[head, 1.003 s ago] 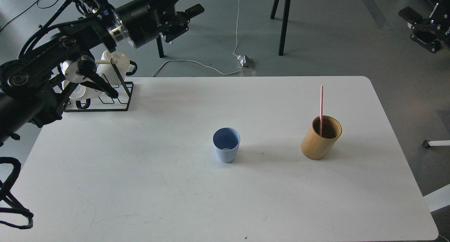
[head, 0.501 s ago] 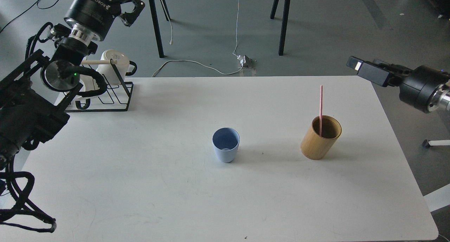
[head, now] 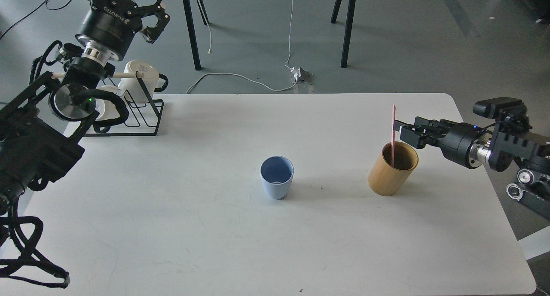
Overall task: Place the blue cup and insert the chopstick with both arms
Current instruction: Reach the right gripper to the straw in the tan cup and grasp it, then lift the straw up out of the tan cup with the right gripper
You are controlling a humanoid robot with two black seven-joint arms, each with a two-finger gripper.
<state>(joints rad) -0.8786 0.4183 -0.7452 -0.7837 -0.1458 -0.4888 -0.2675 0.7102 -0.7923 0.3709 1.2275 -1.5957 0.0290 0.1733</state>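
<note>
The pale blue cup (head: 276,177) stands upright and empty near the middle of the white table (head: 180,227). The pink chopstick (head: 393,126) stands upright in the tan bamboo cup (head: 389,172) on the right. My right gripper (head: 401,131) comes in from the right, level with the stick's upper half. Its fingertips are just right of the stick, and its fingers look parted. My left gripper (head: 155,11) is open and empty, held high beyond the table's far left corner, far from the blue cup.
A black wire rack (head: 137,117) with white mugs (head: 139,74) and a pale wooden rod (head: 116,75) stands at the far left corner, under my left arm. Black stand legs (head: 346,25) and a cable (head: 240,79) are on the floor behind the table.
My right gripper has come down and to the left, from the table's far right corner to just beside the pink chopstick. My left gripper has moved to the left. The cups have not moved.
</note>
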